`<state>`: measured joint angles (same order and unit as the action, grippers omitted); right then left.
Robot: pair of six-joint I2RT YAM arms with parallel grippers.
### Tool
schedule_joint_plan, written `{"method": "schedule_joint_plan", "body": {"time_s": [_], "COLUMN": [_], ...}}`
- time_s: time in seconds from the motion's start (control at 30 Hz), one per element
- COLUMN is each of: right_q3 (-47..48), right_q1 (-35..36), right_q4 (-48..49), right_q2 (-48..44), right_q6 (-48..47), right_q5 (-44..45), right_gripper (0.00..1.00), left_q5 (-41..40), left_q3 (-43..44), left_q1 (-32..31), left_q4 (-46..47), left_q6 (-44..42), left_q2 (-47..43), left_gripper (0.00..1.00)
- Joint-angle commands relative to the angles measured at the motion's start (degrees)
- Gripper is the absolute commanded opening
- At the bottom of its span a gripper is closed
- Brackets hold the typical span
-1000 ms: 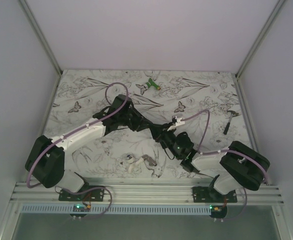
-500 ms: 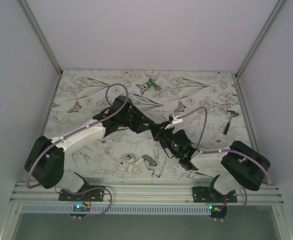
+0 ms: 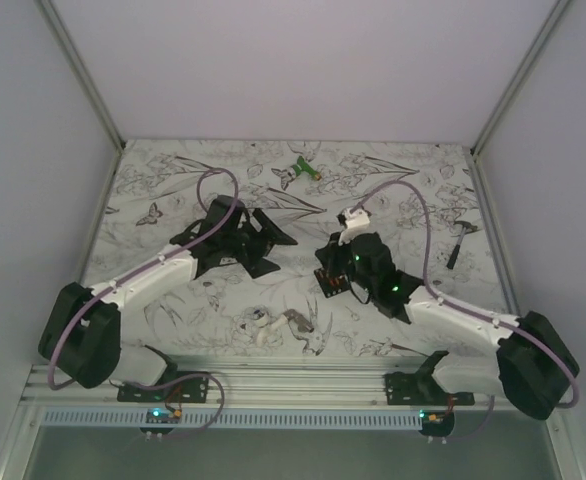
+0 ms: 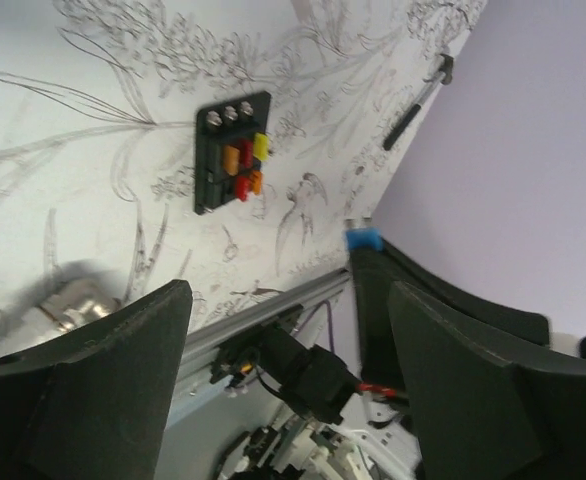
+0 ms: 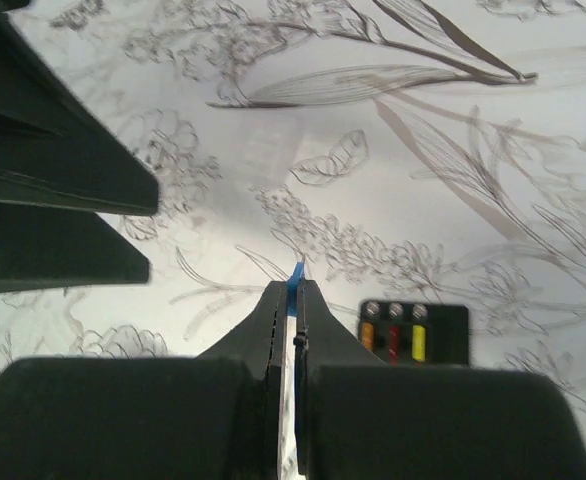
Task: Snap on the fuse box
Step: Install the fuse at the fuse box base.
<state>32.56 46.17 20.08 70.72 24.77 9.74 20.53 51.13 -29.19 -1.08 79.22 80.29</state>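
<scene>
The fuse box (image 5: pixel 413 335) is a small black block with orange, red and yellow fuses in its top face, lying flat on the patterned table. It also shows in the left wrist view (image 4: pixel 233 152) and, small, under the right wrist (image 3: pixel 332 285). My right gripper (image 5: pixel 293 290) is shut just left of it, apart from it, and a small blue bit shows at its tips. My left gripper (image 4: pixel 285 300) is wide open with nothing between its fingers (image 4: pixel 123 380). It hangs further left (image 3: pixel 276 250), pointing toward the right gripper (image 3: pixel 330 265).
A green plastic object (image 3: pixel 301 170) lies at the back middle. A white-and-grey clump of small parts (image 3: pixel 273 325) sits near the front edge. A slim black tool (image 3: pixel 458 242) lies at the right, and it shows in the left wrist view too (image 4: pixel 418 100).
The two grippers met over the table's middle; now the left one has opened and drawn back to the left. The right gripper has shut and its arm has stretched out.
</scene>
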Motion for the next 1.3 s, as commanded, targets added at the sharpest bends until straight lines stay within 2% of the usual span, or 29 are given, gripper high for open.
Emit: {"method": "schedule_joint_plan", "body": {"time_s": [0.0, 0.27, 0.4, 0.57, 0.87, 1.27], "right_q3": [6.5, 17.9, 23.2, 29.5, 37.3, 41.8], "right_q1": [-4.8, -10.4, -10.8, -10.8, -10.7, -8.3], "right_q4": [-24.3, -45.3, -51.1, -57.3, -63.7, -65.7], "right_q2": [-2.7, 0.8, 5.2, 12.3, 22.0, 30.4], "right_q6": [-3.2, -7.1, -8.5, -10.5, -12.5, -12.7], "right_q5": [-7.6, -15.7, -17.8, -19.3, -22.6, -19.7], "right_gripper": [0.00, 0.00, 0.00, 0.00, 0.00, 0.00], "left_q5": [-0.2, -9.0, -15.7, -19.1, -24.9, -25.7], "left_q3": [-1.7, -5.2, -5.7, -6.5, -6.5, -6.1], "left_q1": [2.4, 5.6, 6.2, 6.6, 7.3, 8.0], "left_q4": [-3.0, -10.0, -13.4, -13.8, -15.2, -15.9], "left_q6": [-8.3, -22.7, -30.3, -37.4, -41.1, -41.4], "left_q2": [-2.0, -9.1, -12.4, -13.2, -11.5, -9.6], "left_gripper": [0.84, 0.93, 0.99, 1.00, 1.00, 1.00]}}
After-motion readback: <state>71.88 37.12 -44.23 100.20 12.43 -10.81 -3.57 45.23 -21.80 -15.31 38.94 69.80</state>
